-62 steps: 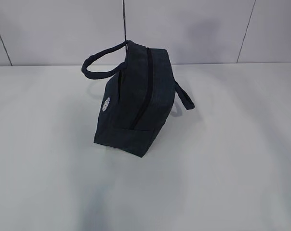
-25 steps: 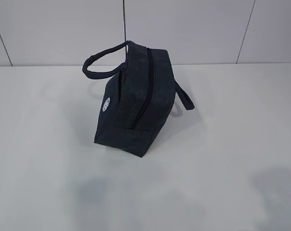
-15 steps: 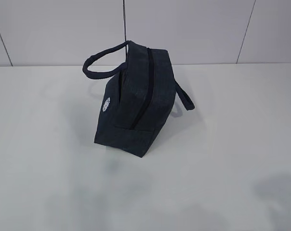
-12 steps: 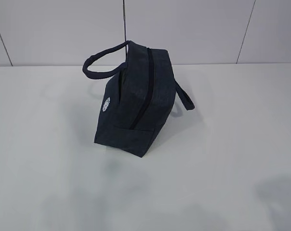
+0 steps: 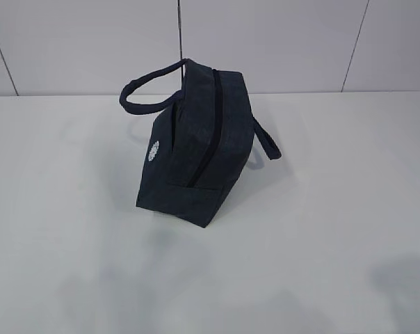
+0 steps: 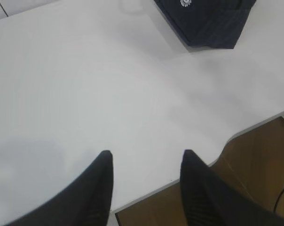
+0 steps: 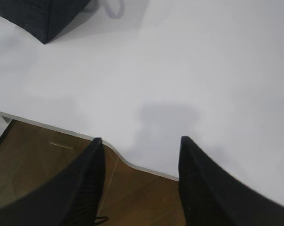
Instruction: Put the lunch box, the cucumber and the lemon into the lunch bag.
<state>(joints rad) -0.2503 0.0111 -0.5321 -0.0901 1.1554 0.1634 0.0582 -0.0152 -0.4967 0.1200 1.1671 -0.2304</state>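
The dark navy lunch bag (image 5: pixel 196 156) stands at the middle of the white table, its zipper line running down its top, one loop handle at the left and one at the right, and a small round white logo on its left side. A corner of it shows in the left wrist view (image 6: pixel 205 21) and in the right wrist view (image 7: pixel 43 16). My left gripper (image 6: pixel 146 157) is open and empty over the table's front edge. My right gripper (image 7: pixel 141 143) is open and empty over the front edge too. The lunch box, the cucumber and the lemon are out of view. Neither gripper shows in the exterior view.
The white table (image 5: pixel 321 209) meets a pale tiled wall (image 5: pixel 279 42) behind the bag. Its curved front edge (image 7: pixel 128 162) borders brown floor (image 6: pixel 259 165) below. Soft arm shadows lie on the table's front part.
The bag has not moved. The shadows on the front of the table have shifted: the one at the lower left has spread and faded, and one has appeared at the lower right.
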